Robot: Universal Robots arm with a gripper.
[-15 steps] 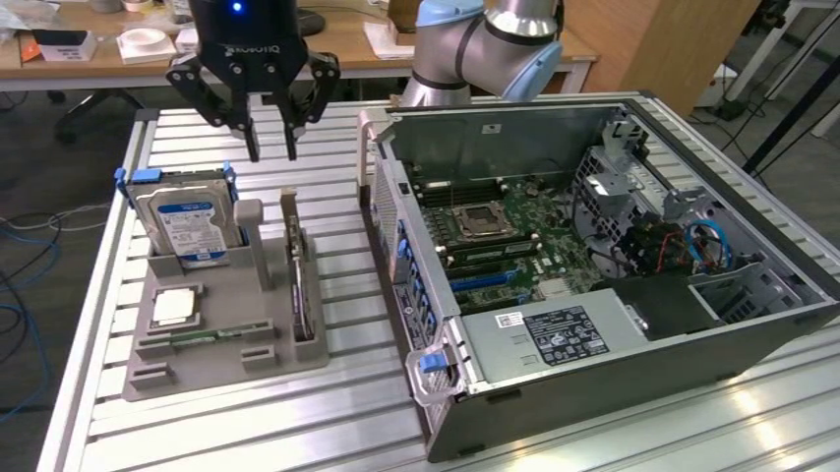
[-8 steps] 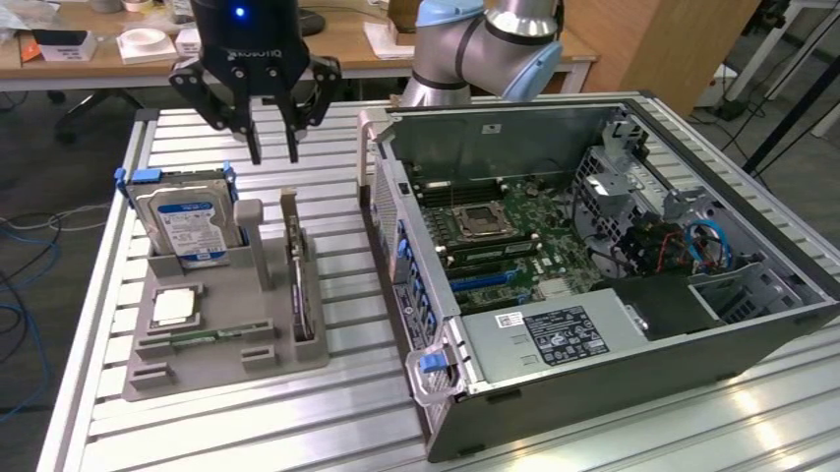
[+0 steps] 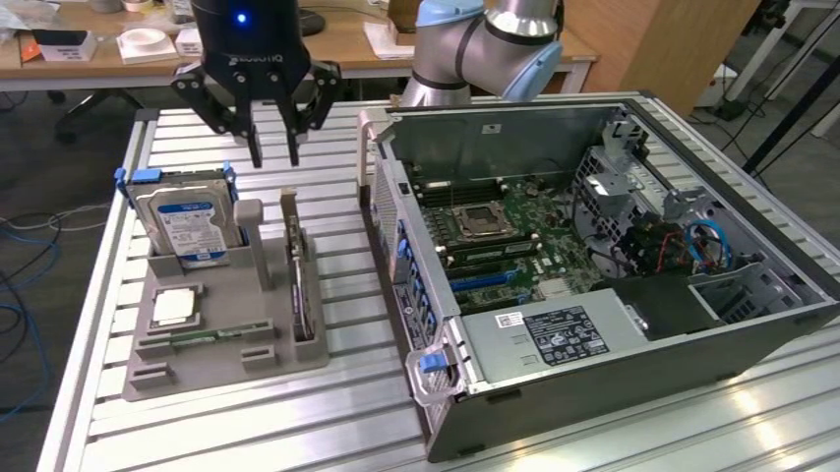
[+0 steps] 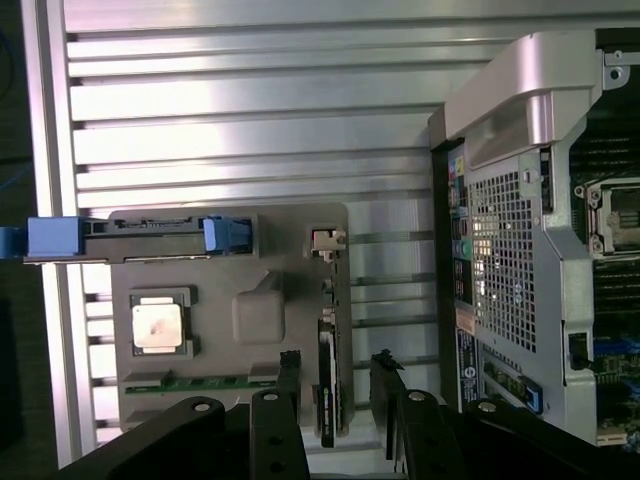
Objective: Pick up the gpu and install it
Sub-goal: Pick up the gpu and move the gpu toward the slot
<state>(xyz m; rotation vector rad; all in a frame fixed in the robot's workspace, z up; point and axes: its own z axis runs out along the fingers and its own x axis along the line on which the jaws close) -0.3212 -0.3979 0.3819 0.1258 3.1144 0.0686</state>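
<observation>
The gpu [image 3: 301, 290] stands on edge in a slot along the side of the grey holder [image 3: 263, 339] nearest the computer case. In the wrist view the gpu [image 4: 327, 385] is a thin dark strip, with its silver bracket end [image 4: 325, 240] farther along the same slot. My gripper [image 3: 274, 149] hangs open above the far end of the holder, clear of the card and holding nothing. Seen from the wrist, the gripper [image 4: 338, 400] has one black finger [image 4: 290, 385] on each side of the card's line.
The holder also carries an upright hard drive [image 3: 191, 221] with blue handles, a square processor [image 3: 175, 307] and a narrow green memory stick [image 3: 210, 337]. The open computer case [image 3: 656, 324] lies on the exterior view's right, motherboard [image 3: 512, 236] exposed. Everything rests on a ribbed aluminium table [image 3: 263, 423].
</observation>
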